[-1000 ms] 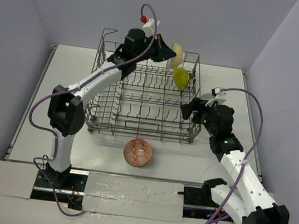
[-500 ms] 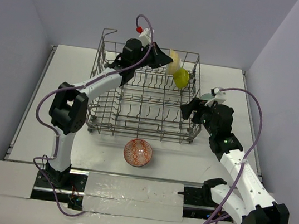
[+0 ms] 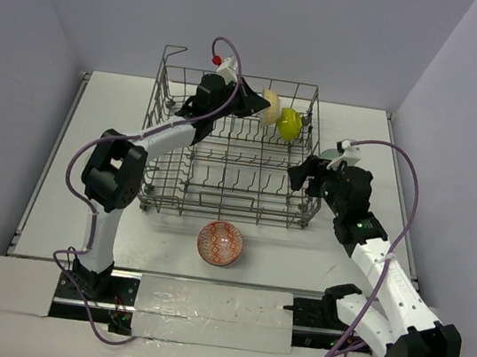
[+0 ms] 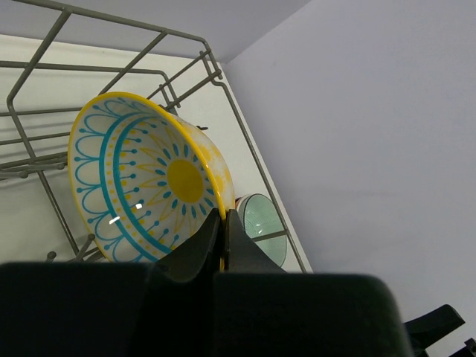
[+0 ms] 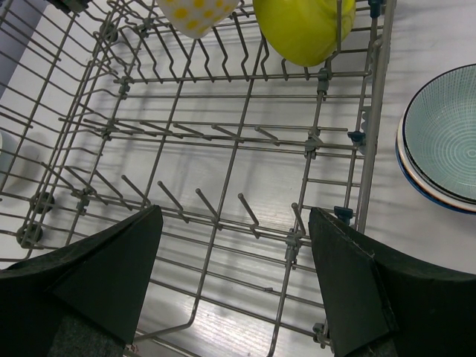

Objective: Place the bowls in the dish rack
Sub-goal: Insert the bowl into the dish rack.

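The left hand is pinched shut on the rim of the pale yellow bowl, with both fingers pressed together over the edge. In the left wrist view the bowl is turned on its edge, its inside showing a yellow centre ringed with blue-green patterns. It hangs over the far right part of the dish rack, just beside the lime bowl. Whether the two bowls touch cannot be told.

The lime bowl stands on edge among the tines at the rack's far right corner. From the right wrist, the yellow bowl's dotted outside and the lime bowl both appear at the far end of the rack.

The right hand hovers over the rack's near right corner with its fingers spread wide and nothing between them. A pale teal striped bowl sits on the tabletop just outside the rack's right wall. A red-white bowl rests upright on the tabletop in front of the rack, apart from both hands.
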Robot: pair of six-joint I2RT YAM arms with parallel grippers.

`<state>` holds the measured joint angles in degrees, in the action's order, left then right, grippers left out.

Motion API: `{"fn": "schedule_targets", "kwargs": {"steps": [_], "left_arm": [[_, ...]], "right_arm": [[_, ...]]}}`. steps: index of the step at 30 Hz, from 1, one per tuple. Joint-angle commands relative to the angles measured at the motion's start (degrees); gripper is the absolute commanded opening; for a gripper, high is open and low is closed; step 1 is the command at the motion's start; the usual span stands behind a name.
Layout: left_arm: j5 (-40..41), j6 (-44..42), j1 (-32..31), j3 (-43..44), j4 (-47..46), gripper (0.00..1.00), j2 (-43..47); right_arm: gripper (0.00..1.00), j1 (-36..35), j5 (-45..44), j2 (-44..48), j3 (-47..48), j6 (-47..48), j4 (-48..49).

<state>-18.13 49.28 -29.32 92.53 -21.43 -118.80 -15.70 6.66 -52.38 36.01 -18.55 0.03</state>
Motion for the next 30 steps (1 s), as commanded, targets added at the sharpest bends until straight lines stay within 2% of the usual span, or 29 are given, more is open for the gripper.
{"fn": "schedule_targets", "kwargs": {"steps": [1,15,30], "left_arm": [[1.87,0.38,0.32,0.20,-6.52,0.00,1.12],[0.55,0.39,1.55,-3.32,-9.25,0.00,4.72],[-8.32,-0.67,1.64,5.38,-1.34,0.00,-0.11]], "right_arm": [[0.87,0.24,-0.68,-0.27,1.87,0.62,2.43],[0.87,0.24,-0.50,-1.23,2.05,0.53,2.69],[0.87,0.32,-0.42,-1.76,2.05,0.53,2.78]]}}
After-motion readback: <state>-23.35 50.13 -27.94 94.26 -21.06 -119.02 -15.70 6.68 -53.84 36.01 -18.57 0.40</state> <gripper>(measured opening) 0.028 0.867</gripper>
